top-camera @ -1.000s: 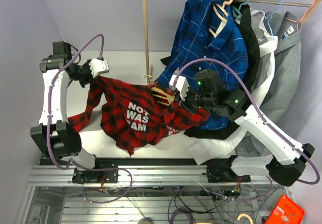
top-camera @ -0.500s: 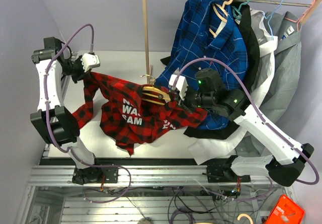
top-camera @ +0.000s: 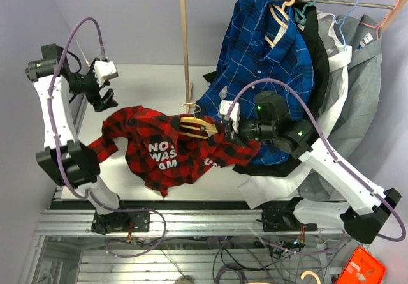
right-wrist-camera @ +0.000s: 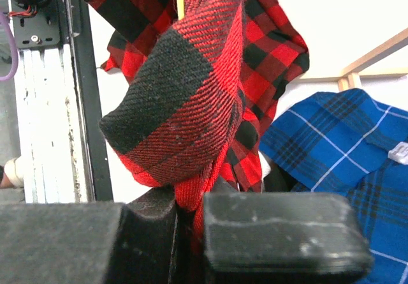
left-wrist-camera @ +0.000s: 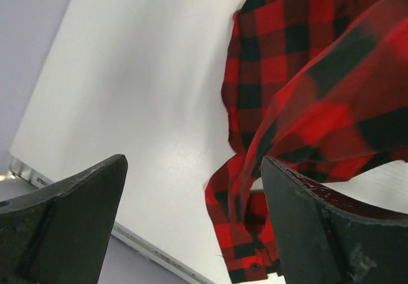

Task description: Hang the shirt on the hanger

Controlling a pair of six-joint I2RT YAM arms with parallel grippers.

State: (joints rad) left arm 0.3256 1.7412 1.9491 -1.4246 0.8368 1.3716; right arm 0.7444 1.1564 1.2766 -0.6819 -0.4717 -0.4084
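The red-and-black plaid shirt (top-camera: 159,150) lies rumpled on the white table (top-camera: 146,80), white lettering facing up. The pale tan hanger (top-camera: 193,126) pokes out at its collar, partly covered by cloth. My right gripper (top-camera: 224,129) is shut on a fold of the shirt (right-wrist-camera: 185,73) by the hanger's right end; red fabric is pinched between its fingers (right-wrist-camera: 280,226). My left gripper (top-camera: 102,97) hangs open above and to the left of the shirt, touching nothing. In the left wrist view the shirt's sleeve (left-wrist-camera: 306,105) hangs past the gap of the open left gripper (left-wrist-camera: 191,223).
A wooden rack post (top-camera: 185,41) rises behind the shirt. On the rail hang a blue plaid shirt (top-camera: 268,48), a black garment (top-camera: 319,60) and a grey shirt (top-camera: 366,73), close behind my right arm. The blue shirt (right-wrist-camera: 344,143) fills the right of the right wrist view.
My left gripper has let go of the shirt, opened and swung up and left. The freed shoulder is still dropping towards the table. The right gripper has kept its grip.
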